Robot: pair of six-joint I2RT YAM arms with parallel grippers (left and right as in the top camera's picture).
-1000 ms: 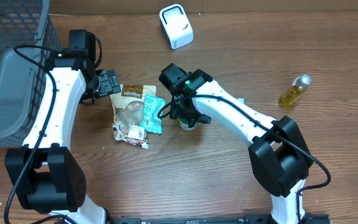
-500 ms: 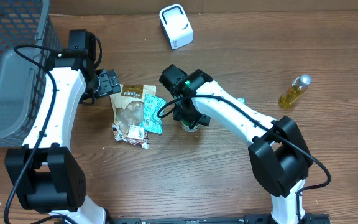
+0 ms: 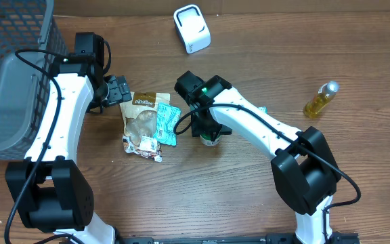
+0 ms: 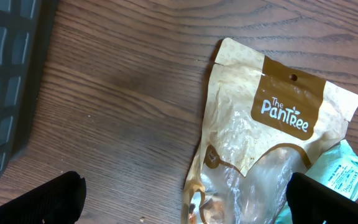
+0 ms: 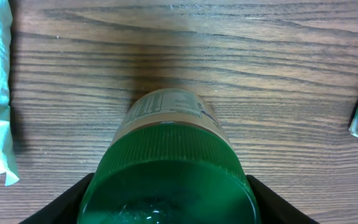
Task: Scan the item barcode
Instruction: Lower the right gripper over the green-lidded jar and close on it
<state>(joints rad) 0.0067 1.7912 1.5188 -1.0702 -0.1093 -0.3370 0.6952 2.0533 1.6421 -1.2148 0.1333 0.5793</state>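
A jar with a green ribbed lid (image 5: 166, 162) and a pale label stands on the wooden table just right of the snack packets (image 3: 210, 138). My right gripper (image 5: 169, 204) is over it, one black finger pressed against each side of the lid, shut on the jar. My left gripper (image 4: 182, 205) hangs open above the upper left part of a tan "The Pantree" pouch (image 4: 272, 118), with one finger over bare wood and the other over the pouch's right edge. A white scanner (image 3: 191, 28) stands at the back of the table.
A dark mesh basket (image 3: 12, 81) fills the far left. Teal packets (image 3: 168, 123) lie beside the pouch (image 3: 143, 114); another teal packet (image 3: 261, 109) peeks out behind the right arm. A yellow bottle (image 3: 320, 99) lies at the right.
My right gripper's fingers have come in against the jar's lid, and the jar has shifted slightly toward the table's front. The left arm has not moved.
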